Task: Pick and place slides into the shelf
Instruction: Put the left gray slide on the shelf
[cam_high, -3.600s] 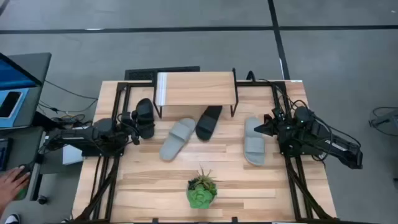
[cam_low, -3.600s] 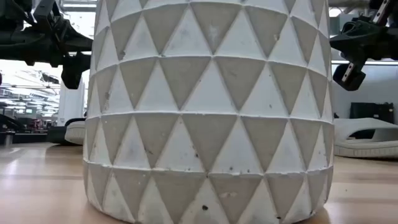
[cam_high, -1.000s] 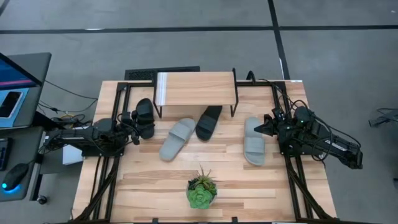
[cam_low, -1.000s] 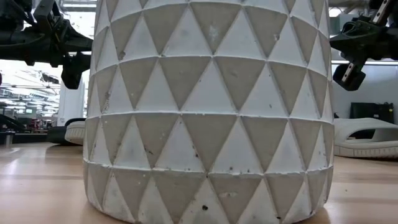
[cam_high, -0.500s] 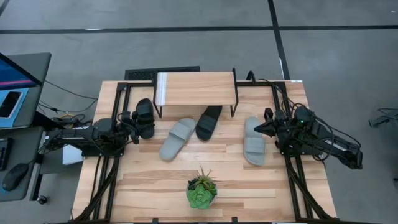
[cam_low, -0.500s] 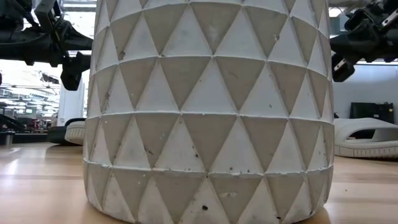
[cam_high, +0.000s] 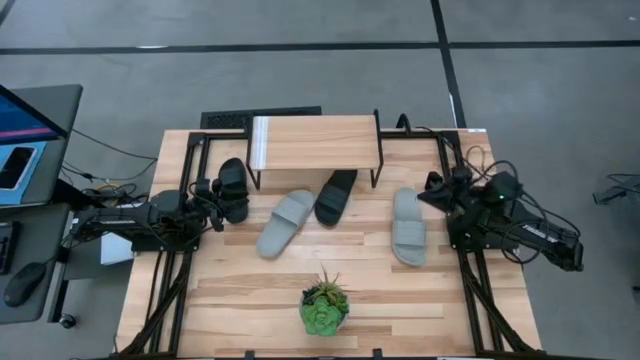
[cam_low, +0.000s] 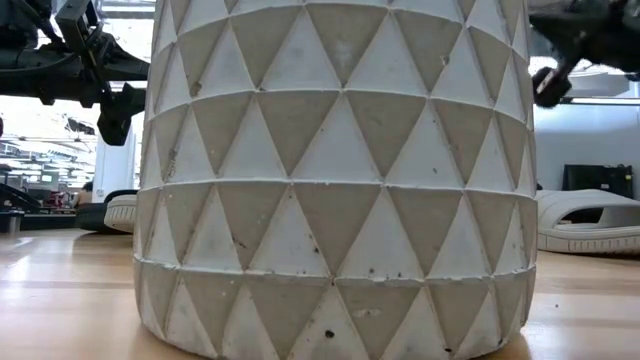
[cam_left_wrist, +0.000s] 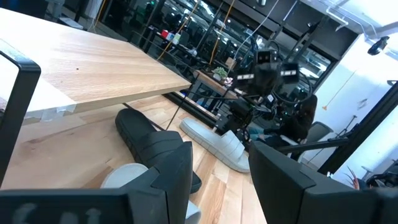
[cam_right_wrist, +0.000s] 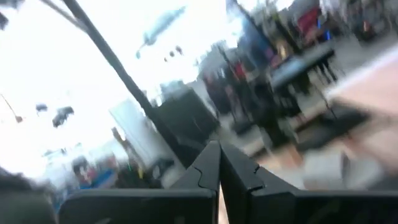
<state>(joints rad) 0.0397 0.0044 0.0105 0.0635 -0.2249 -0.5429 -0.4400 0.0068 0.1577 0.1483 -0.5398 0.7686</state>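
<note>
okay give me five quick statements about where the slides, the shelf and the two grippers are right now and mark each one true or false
1. All four slides sit on top of the shelf. False: the plank top is bare; the slides lie on the table.
2. One black slide lies partly under the shelf. True.
3. The potted plant stands on the shelf. False: it stands near the table's front edge.
4. The right gripper is shut, holding nothing. True: its fingers meet in the right wrist view.
5. The left gripper is clamped on a grey slide. False: its fingers are apart and empty, beside the other black slide.
</note>
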